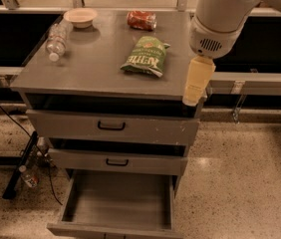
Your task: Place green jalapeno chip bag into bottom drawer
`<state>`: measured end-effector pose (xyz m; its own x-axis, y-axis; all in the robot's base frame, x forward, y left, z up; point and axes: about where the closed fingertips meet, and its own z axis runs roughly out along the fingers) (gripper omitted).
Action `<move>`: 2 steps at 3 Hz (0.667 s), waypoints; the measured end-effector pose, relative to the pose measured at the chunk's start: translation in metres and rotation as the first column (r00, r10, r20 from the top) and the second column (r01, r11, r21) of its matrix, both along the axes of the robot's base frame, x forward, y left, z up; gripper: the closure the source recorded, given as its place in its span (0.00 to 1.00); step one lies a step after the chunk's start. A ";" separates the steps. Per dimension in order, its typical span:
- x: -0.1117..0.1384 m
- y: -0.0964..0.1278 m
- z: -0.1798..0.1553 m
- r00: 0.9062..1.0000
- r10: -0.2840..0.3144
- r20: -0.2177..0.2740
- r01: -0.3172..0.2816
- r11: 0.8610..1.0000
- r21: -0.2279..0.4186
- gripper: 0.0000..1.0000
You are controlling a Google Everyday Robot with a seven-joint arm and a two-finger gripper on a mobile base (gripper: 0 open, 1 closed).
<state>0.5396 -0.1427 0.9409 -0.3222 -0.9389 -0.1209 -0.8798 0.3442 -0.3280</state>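
The green jalapeno chip bag (pixel 146 56) lies flat on the grey cabinet top (pixel 90 68), right of centre, its white lettering facing up. The bottom drawer (pixel 118 203) is pulled out below the two upper drawers, and its flat grey floor is bare. My gripper (pixel 197 83) is pale yellow and hangs down from the white arm (pixel 220 19) over the cabinet's right front corner, to the right of the bag and apart from it. It holds nothing.
A crushed red can (pixel 141 20), a small pale bowl (pixel 80 17) and a clear plastic bottle (pixel 57 39) lie on the cabinet top behind and left of the bag. Two upper drawers with black handles (pixel 111 126) are closed. Cables and a black stand (pixel 21 163) lie on the floor at left.
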 end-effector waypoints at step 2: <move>0.028 -0.009 0.003 0.999 -0.027 0.024 0.027 1.000 -0.006 0.00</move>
